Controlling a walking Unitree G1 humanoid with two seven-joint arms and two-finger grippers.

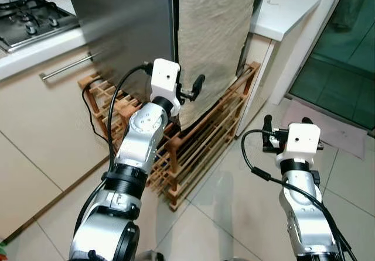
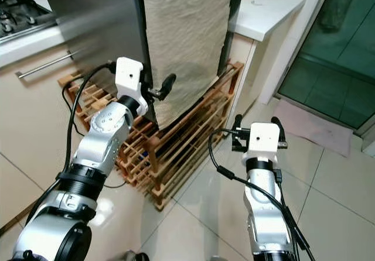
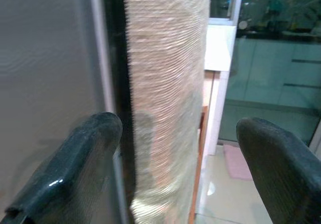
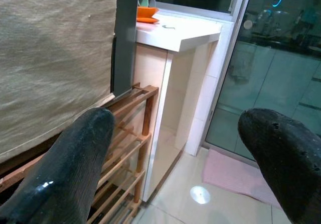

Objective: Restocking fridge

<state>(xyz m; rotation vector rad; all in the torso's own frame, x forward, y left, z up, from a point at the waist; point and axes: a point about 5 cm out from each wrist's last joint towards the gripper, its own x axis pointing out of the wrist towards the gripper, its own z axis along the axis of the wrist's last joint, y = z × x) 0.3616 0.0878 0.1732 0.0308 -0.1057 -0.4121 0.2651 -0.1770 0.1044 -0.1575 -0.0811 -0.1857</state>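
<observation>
The fridge's steel door (image 1: 123, 33) stands ahead, with a beige cloth (image 1: 214, 38) hanging down the front beside it. My left gripper (image 1: 188, 90) is raised at the door's edge and open. In the left wrist view one finger (image 3: 75, 158) lies against the steel face and the other finger (image 3: 281, 163) past the cloth (image 3: 165, 83), with the dark seam (image 3: 118, 83) between them. My right gripper (image 1: 287, 126) hangs lower at the right, open and holding nothing, pointing toward the rack and the counter's side.
A wooden slatted rack (image 1: 199, 150) sits on the floor under the fridge and cloth. A gas hob (image 1: 29, 18) and a drawer handle (image 1: 64, 68) are at left. A white counter (image 1: 287, 6), a glass door (image 1: 345, 56) and a pink mat (image 1: 334, 129) lie right.
</observation>
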